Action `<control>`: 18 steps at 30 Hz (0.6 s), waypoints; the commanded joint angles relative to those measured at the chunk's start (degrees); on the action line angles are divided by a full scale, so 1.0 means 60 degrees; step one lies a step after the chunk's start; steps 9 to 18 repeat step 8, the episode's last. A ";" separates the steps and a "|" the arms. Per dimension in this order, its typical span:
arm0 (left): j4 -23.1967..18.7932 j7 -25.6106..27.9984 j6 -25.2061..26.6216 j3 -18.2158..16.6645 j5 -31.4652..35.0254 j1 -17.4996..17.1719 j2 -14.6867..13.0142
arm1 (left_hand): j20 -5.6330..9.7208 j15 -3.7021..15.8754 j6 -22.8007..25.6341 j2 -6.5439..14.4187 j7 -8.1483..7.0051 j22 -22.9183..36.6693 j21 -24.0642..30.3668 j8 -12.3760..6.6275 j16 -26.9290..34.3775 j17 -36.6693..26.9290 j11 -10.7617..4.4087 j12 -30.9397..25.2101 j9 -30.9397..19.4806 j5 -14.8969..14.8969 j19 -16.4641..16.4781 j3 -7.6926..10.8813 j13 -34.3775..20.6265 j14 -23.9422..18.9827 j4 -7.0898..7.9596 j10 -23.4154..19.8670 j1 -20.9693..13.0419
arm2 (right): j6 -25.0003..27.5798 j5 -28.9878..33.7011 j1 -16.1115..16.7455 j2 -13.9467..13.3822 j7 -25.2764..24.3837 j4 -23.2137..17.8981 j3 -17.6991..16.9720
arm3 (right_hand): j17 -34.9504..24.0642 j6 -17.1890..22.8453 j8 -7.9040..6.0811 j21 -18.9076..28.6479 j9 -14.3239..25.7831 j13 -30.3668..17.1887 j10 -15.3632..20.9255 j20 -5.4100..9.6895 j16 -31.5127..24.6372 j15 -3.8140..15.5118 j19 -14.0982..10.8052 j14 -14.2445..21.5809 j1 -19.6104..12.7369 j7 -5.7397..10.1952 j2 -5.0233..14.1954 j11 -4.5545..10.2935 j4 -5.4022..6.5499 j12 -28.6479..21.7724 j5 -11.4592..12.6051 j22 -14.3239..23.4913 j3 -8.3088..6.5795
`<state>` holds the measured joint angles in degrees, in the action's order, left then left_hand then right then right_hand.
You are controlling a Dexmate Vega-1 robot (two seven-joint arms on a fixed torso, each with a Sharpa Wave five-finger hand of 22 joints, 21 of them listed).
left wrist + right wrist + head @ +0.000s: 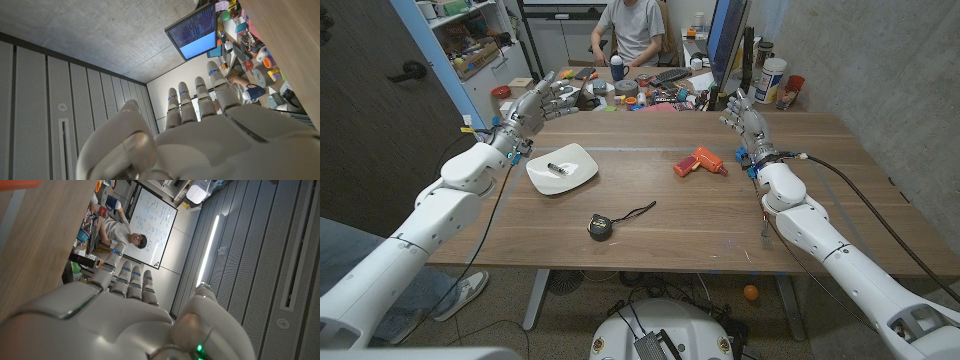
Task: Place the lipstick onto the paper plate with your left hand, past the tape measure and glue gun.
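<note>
The lipstick (558,167) lies on the paper plate (578,158) left of centre in the head view, its long axis running roughly left to right across the picture. The left hand (535,105) is raised above and behind the plate, upper left, fingers spread and holding nothing. Lower centre sits the tape measure (601,227), and right of centre the orange glue gun (700,162) lies on the table (820,190). The right hand (745,120) is raised at upper right, fingers apart and empty.
</note>
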<state>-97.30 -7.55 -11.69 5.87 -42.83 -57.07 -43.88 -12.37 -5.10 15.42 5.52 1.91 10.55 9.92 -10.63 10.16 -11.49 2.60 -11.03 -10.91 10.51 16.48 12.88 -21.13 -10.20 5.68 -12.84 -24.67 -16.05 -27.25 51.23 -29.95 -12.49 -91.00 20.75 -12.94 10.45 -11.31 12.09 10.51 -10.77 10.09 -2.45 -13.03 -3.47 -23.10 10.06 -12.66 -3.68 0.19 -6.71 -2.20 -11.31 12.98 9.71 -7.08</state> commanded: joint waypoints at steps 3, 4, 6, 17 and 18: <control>0.0639 -0.0371 -0.1157 0.0206 -0.0298 0.0168 0.0549 | 0.0016 0.0110 -0.0113 -0.0006 -0.0013 0.0018 -0.0034 -0.0014 -0.0015 0.0029 -0.0050 0.0034 0.0012 -0.0029 -0.0841 0.0044 0.0181 0.0492 -0.0103 0.0292 0.0137 | -0.0046 0.0414 0.0345 -0.0174 -0.0426 -0.0838 -0.0244 | -0.0025 0.0078 -0.0027 0.0008 0.0057 -0.0038 0.0130 -0.0023 -0.0072 0.0026 -0.0097 0.0105 0.0198 0.0025 -0.0098 0.0026 0.0040 -0.0081 0.0100 0.0057 0.0122; 0.0642 -0.0328 -0.1175 0.0236 -0.0260 0.0165 0.0560 | 0.0015 0.0120 -0.0115 -0.0002 -0.0013 0.0018 -0.0029 -0.0015 -0.0020 0.0031 -0.0048 0.0030 0.0012 -0.0027 -0.0876 0.0048 0.0193 0.0532 -0.0108 0.0300 0.0141 | -0.0034 0.0409 0.0358 -0.0150 -0.0465 -0.0856 -0.0259 | -0.0026 0.0077 -0.0026 0.0011 0.0057 -0.0038 0.0130 -0.0018 -0.0073 0.0027 -0.0107 0.0107 0.0211 0.0027 -0.0107 0.0022 0.0045 -0.0079 0.0103 0.0058 0.0133; 0.0669 -0.0325 -0.1255 0.0307 -0.0207 0.0168 0.0598 | 0.0014 0.0101 -0.0104 0.0004 -0.0012 0.0017 -0.0024 -0.0023 -0.0022 0.0035 -0.0063 0.0026 0.0013 -0.0025 -0.0931 0.0054 0.0210 0.0576 -0.0117 0.0313 0.0144 | -0.0085 0.0408 0.0363 -0.0121 -0.0449 -0.0823 -0.0267 | -0.0028 0.0076 -0.0024 0.0011 0.0057 -0.0038 0.0136 -0.0018 -0.0077 0.0052 -0.0118 0.0119 0.0237 0.0023 -0.0123 0.0030 0.0055 -0.0078 0.0109 0.0058 0.0153; 0.0723 -0.0280 -0.1475 0.0368 -0.0075 0.0171 0.0691 | 0.0013 0.0106 -0.0047 0.0012 -0.0004 0.0017 -0.0014 -0.0049 0.0001 0.0039 -0.0068 0.0020 0.0013 -0.0022 -0.0974 0.0062 0.0228 0.0556 -0.0126 0.0324 0.0146 | -0.0180 0.0428 0.0357 -0.0090 -0.0406 -0.0743 -0.0259 | -0.0030 0.0071 -0.0020 0.0009 0.0057 -0.0038 0.0136 -0.0019 -0.0082 0.0051 -0.0122 0.0133 0.0257 0.0020 -0.0135 0.0023 0.0062 -0.0076 0.0114 0.0058 0.0168; 0.0723 -0.0280 -0.1475 0.0368 -0.0075 0.0171 0.0691 | 0.0013 0.0106 -0.0047 0.0012 -0.0004 0.0017 -0.0014 -0.0049 0.0001 0.0039 -0.0068 0.0020 0.0013 -0.0022 -0.0974 0.0062 0.0228 0.0556 -0.0126 0.0324 0.0146 | -0.0180 0.0428 0.0357 -0.0090 -0.0406 -0.0743 -0.0259 | -0.0030 0.0071 -0.0020 0.0009 0.0057 -0.0038 0.0136 -0.0019 -0.0082 0.0051 -0.0122 0.0133 0.0257 0.0020 -0.0135 0.0023 0.0062 -0.0076 0.0114 0.0058 0.0168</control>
